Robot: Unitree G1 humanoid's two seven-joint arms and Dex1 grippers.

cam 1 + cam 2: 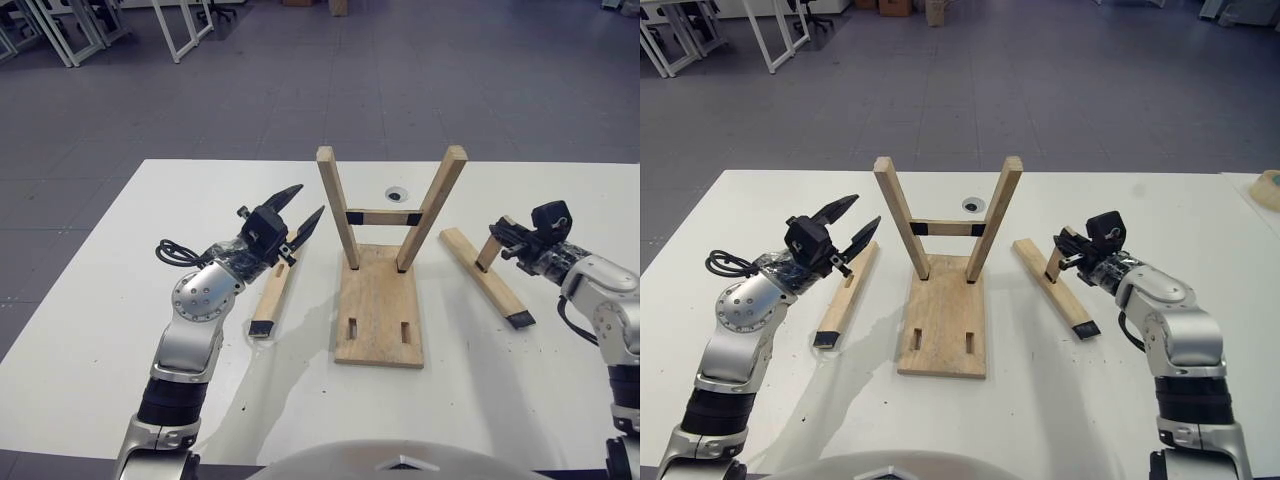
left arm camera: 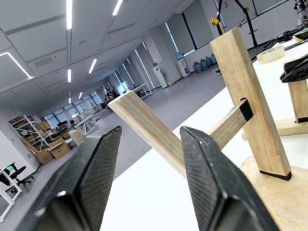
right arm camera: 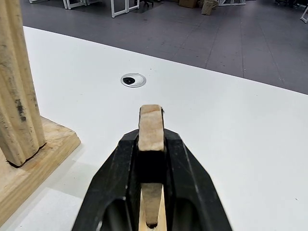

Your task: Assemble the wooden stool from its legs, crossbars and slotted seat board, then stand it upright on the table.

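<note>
The seat board [image 1: 378, 315] lies flat in the middle of the worktop [image 1: 150, 260]. Two upright legs [image 1: 338, 205] stand in its far slots, joined by a crossbar [image 1: 384, 217]. The two near slots [image 1: 353, 326] are empty. To the right of the board lies the right leg [image 1: 487, 275] with a short bar [image 1: 489, 251] rising from it, and the right hand [image 3: 151, 147] is clenched on this bar. To the left lies the left leg [image 1: 273, 293], and the left hand [image 1: 308, 200] hovers released above its far end.

The step in hand is probably to seat the short bar in the right leg and let go of it. It should be pressed straight into its slot without twisting before the hand opens. The left hand could steady the leg.
</note>
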